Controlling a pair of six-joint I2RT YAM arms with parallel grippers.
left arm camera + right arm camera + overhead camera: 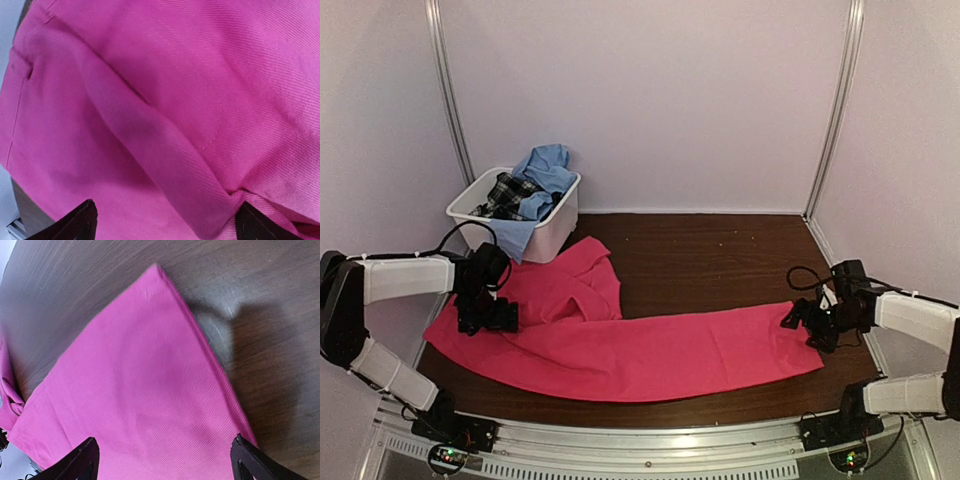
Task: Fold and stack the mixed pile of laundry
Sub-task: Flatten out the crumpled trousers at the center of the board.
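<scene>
Your pink-red cloth (650, 350) lies spread along the bench's (720, 260) near edge. Your left hand (492, 316) hangs released over its left end, and your right hand (807, 323) is released over its right corner.

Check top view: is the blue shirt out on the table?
No, the blue shirt lies in the tub at the back left, beside the plaid garment, with part draped over the rim.

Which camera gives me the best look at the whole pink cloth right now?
Top external: the pink cloth lies spread across the table. Left wrist shows only a raised fold and seams; right wrist only one corner.
</scene>
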